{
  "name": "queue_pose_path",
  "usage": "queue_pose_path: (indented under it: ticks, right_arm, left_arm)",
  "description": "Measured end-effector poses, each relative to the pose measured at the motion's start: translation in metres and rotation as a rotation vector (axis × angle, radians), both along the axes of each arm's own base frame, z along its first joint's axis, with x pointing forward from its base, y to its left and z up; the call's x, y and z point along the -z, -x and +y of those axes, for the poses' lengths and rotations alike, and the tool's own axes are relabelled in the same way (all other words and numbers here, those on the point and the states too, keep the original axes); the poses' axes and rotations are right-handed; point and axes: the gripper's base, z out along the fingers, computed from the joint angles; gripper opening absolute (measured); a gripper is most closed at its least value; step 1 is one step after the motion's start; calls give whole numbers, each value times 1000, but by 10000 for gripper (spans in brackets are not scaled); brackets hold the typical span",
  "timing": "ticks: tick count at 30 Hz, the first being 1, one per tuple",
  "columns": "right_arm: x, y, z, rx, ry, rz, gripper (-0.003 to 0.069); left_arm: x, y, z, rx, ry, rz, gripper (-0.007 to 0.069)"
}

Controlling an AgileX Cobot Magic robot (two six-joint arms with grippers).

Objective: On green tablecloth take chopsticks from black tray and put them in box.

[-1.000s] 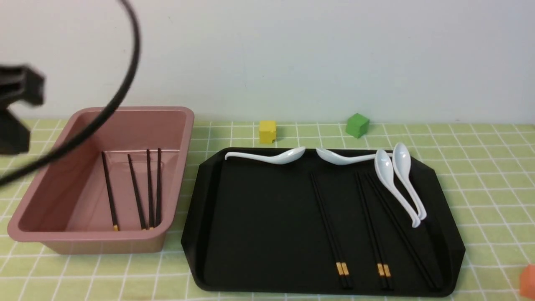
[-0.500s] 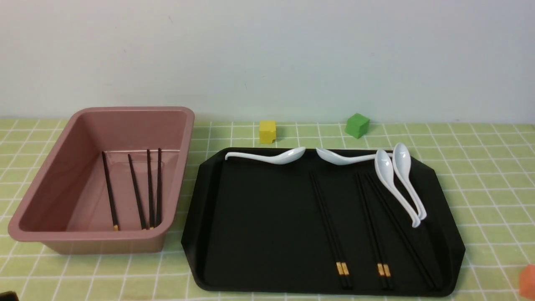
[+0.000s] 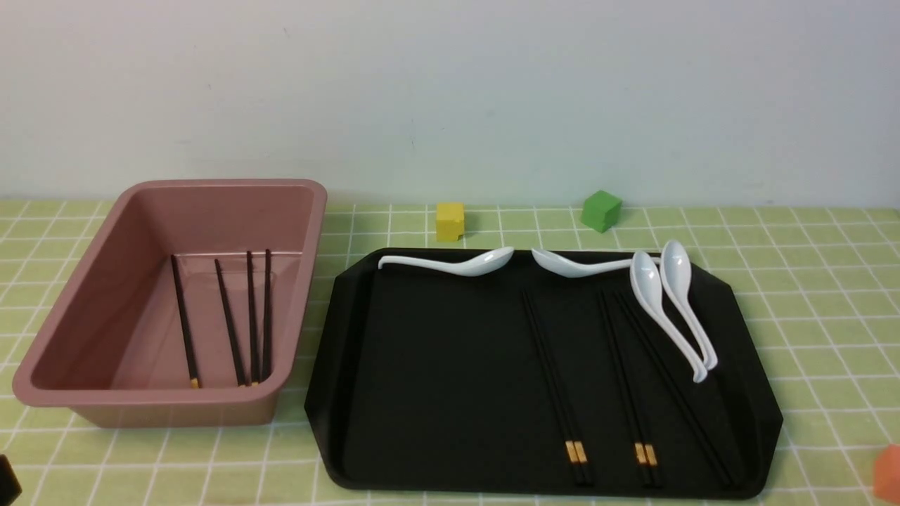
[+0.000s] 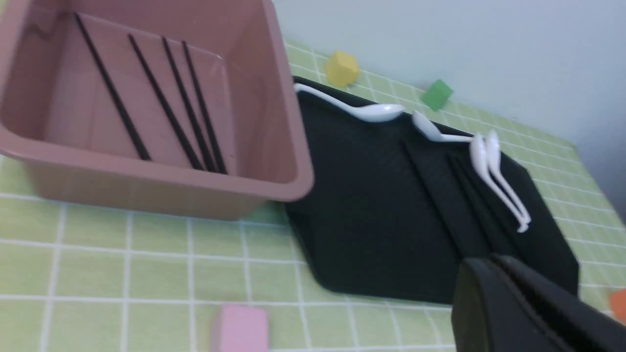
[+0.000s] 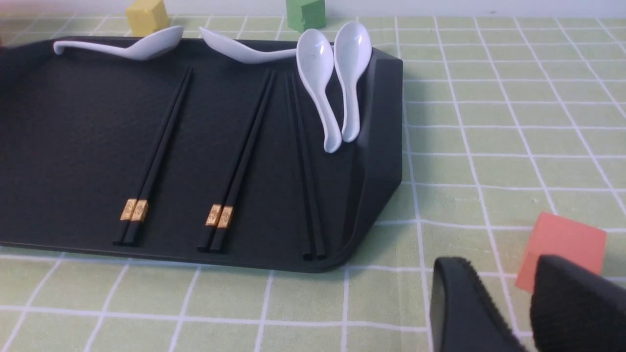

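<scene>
Three pairs of long thin black chopsticks (image 3: 555, 379) lie on the large flat matte black tray (image 3: 422, 365). Four more sticks rest inside the deep dusty-pink plastic box (image 3: 309, 225) just beside it, all on the desk's light green checked tablecloth (image 3: 808, 295). The left gripper (image 4: 491, 261) has its jaws clenched on nothing. The right gripper (image 5: 511, 274) has its jaws parted and empty.

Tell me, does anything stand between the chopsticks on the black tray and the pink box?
Nothing visible does. Left of the chopsticks the black tray floor is bare towards the box, which is open on top. The spoons lie along the far rim and on the right.
</scene>
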Motion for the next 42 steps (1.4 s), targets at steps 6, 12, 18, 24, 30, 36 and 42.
queue_pose_path:
  ticks: [6,12,18,24,30,36,42]
  right_arm:
    - [0,0,0,0,0,0,240]
    - [0,0,0,0,0,0,240]
    - [0,0,0,0,0,0,240]
    - [0,0,0,0,0,0,240]
    - [0,0,0,0,0,0,240]
    - [0,0,0,0,0,0,240]
    - [0,0,0,0,0,0,240]
  left_arm:
    - [29,-15,0,-32,-27,-54,-13]
    - [68,-24,-1,-35,-65,-111,-13]
    - [95,-17,6,-94,-110,-152,-13]
    - [117,-13,13,-212,-132,-141,-11]
    - [127,-11,16,-215,-206,-59,-7]
    - [128,-10,16,-215,-213,-53,-1]
    - [128,-10,16,-215,-213,-52,5]
